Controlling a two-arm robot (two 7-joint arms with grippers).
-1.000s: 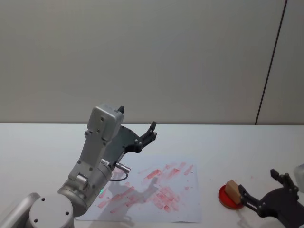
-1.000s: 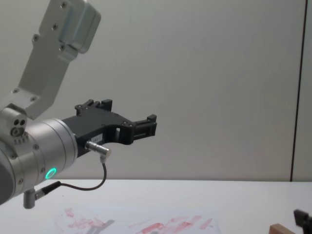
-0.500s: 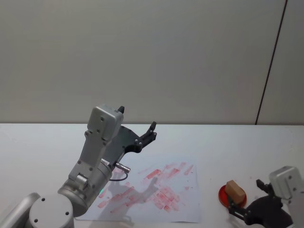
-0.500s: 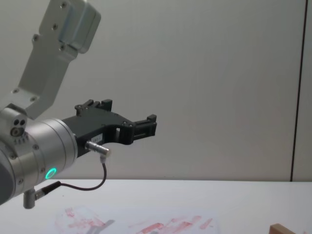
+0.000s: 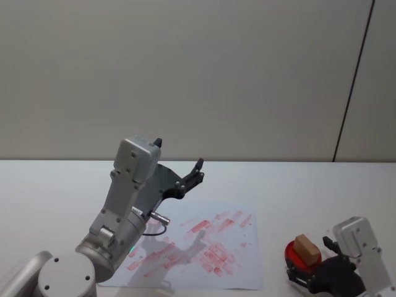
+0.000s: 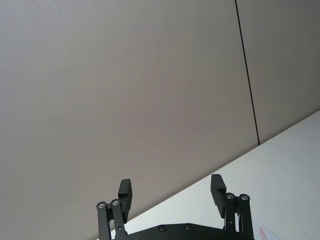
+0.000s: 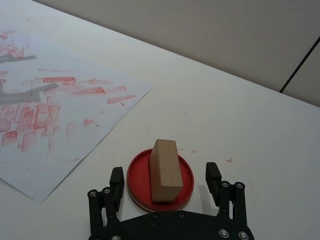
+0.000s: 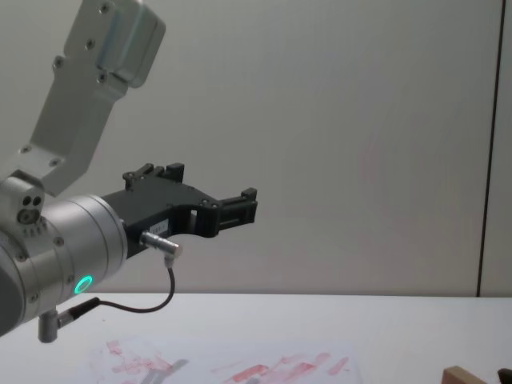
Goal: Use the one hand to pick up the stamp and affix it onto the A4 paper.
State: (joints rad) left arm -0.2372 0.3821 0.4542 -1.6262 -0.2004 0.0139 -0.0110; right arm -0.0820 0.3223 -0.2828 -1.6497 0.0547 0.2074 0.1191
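stamp (image 7: 166, 170) sits on the red pad (image 7: 136, 182), resting on its print face. we take the pad as our reference.

right gripper (image 7: 165, 176): spread wide, holding nothing. it hangs just on the robot's side of the pad, one finger off each flank of the pad, with the stamp centred in the gap. no contact that we can see.

key relation: the stamp lies straight ahead of the right gripper. its long axis runs along the reach direction, so the fingers face the two long sides and would close across the short width. we judge no wrist turn is needed, just a short advance and drop before closing.

paper (image 7: 60, 115): flat on the table (image 7: 225, 115), near the pad on the robot's left, a bare strip of table between them. many red prints on it.

left gripper (image 6: 171, 186): fingers apart, empty, parked high and well away from the pad, up above the paper. right arm is much the nearer.

step, as we judge it: pre-grasp; stamp not yet lifted.
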